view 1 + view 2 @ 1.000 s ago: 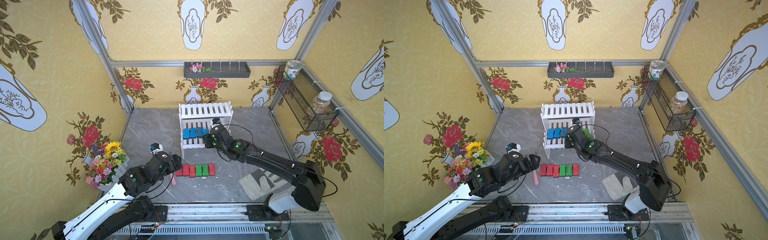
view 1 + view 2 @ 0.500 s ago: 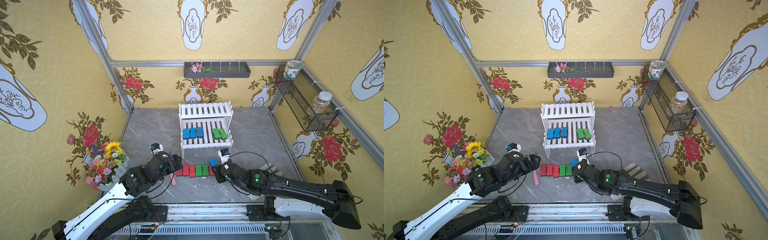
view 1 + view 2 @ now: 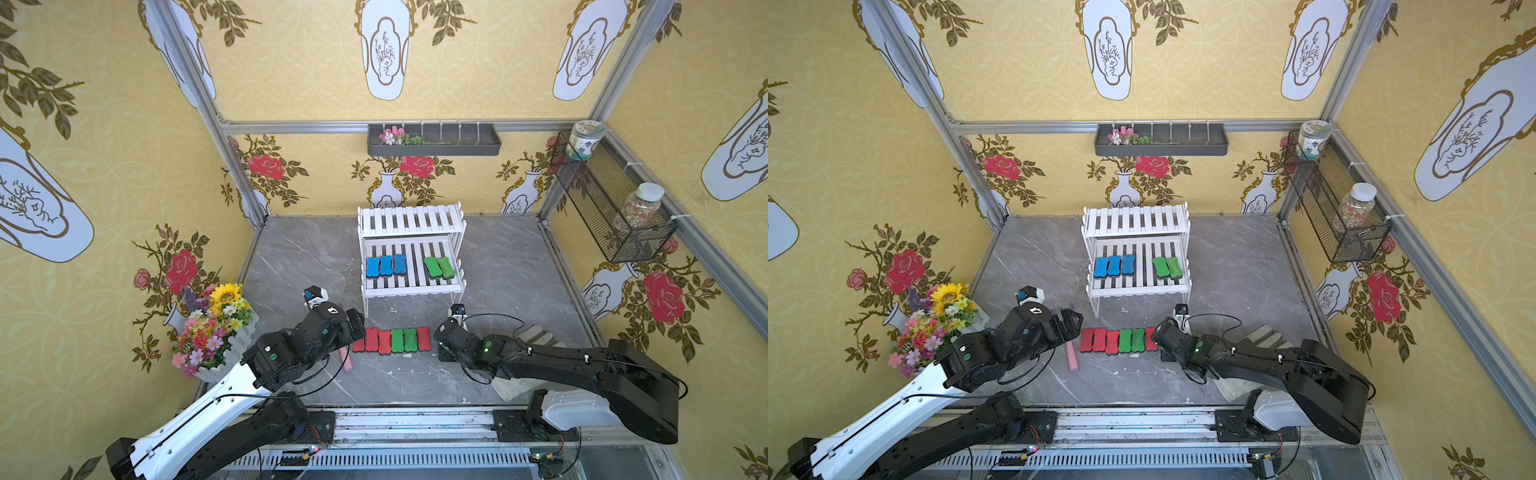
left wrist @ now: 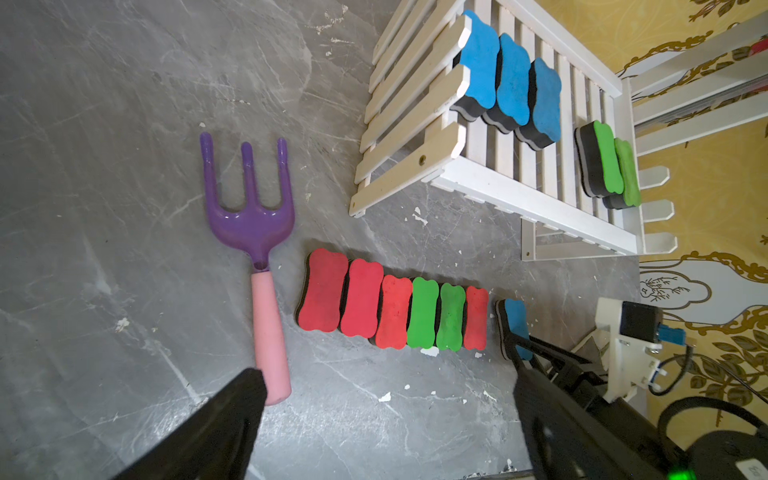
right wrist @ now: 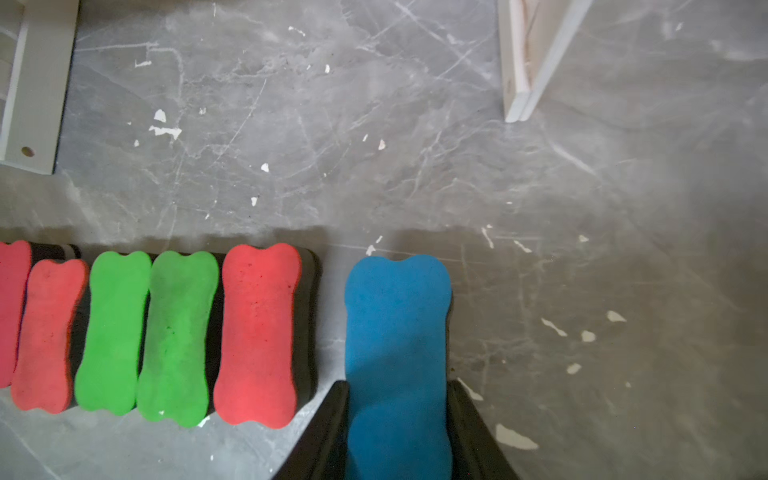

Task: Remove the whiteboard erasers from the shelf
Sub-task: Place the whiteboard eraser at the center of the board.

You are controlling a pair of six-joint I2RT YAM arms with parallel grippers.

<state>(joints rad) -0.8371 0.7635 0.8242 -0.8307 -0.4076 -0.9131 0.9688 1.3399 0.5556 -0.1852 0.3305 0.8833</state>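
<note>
Nearest the rail, the right gripper (image 5: 397,384) is clamped on a blue eraser (image 5: 397,316), one finger on each long side, low at the floor (image 5: 582,166); whether the pad touches it I cannot tell. This eraser shows only in the wrist views, since in both top views the right arm covers it. A clear gap parts it from the end of a row (image 3: 397,340) of six erasers lying on the floor in front of the shelf: three red, two green, one red, packed side by side. At the row's other end the left gripper (image 3: 1068,322) hovers with its jaws spread wide and nothing between them. Beside it lies a fork (image 4: 249,216). The left wrist view gives its purple prongs and pink handle whole, while the top views show mostly the handle. A small white mark on the left wrist housing is too small to read. Further back stands the shelf (image 3: 411,291), with three blue erasers (image 3: 385,266) together and two green erasers (image 3: 439,267) together on its lower tier, the two groups apart. A bouquet (image 3: 212,324) stands by the left wall. On the back wall hangs a tray (image 3: 457,150) holding a sprig of flowers. On the right wall a basket (image 3: 590,199) holds a jar (image 3: 638,208) of coloured bits and, farther back, a labelled jar (image 3: 584,141) whose print cannot be read.
</note>
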